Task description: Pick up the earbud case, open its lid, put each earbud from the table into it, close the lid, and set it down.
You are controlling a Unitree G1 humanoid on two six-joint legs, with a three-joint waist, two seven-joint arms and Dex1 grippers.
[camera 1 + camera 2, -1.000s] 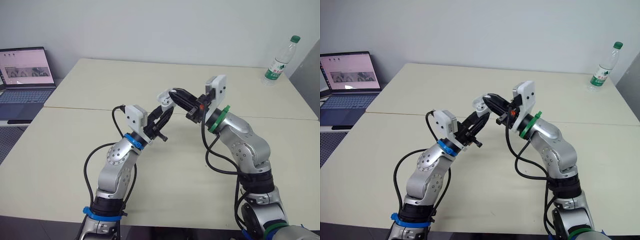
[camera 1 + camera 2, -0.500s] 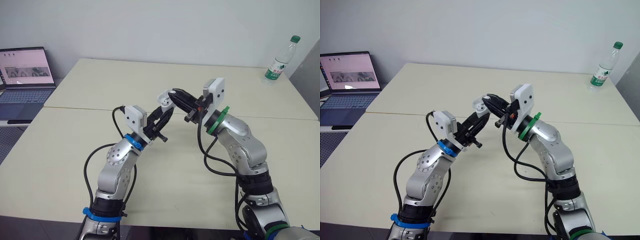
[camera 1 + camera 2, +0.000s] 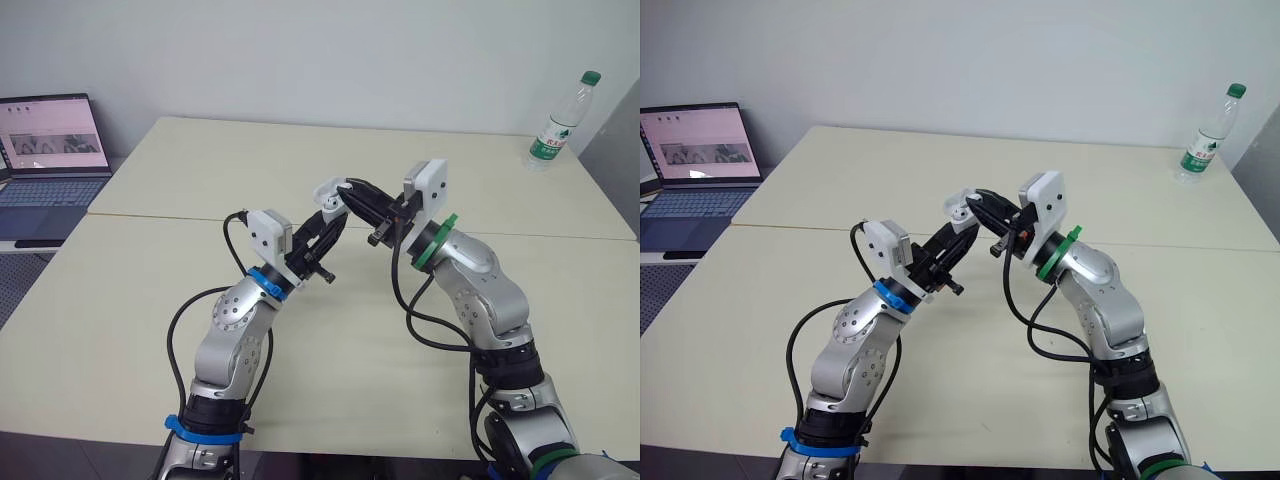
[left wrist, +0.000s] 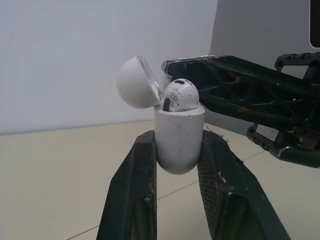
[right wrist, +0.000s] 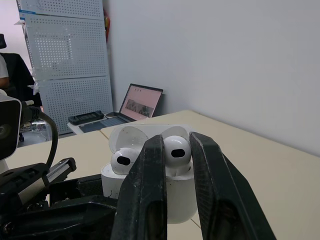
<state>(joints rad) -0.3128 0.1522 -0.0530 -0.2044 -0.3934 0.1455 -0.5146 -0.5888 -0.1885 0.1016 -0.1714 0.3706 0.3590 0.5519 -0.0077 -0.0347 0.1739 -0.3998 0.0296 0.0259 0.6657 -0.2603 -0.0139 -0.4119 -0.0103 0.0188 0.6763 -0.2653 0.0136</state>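
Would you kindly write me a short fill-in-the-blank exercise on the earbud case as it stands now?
The left tool grips the earbud case, whose lid is ___.
The right tool pinches one earbud at the open case; a second earbud sits ___ the case.
The bottle stands on the ___.
Missing words: open; in; table.

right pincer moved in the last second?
Yes, slightly: against the water bottle, the right pincer has edged to the robot's left at its wrist end; its tips stay at the earbud case in the left pincer.
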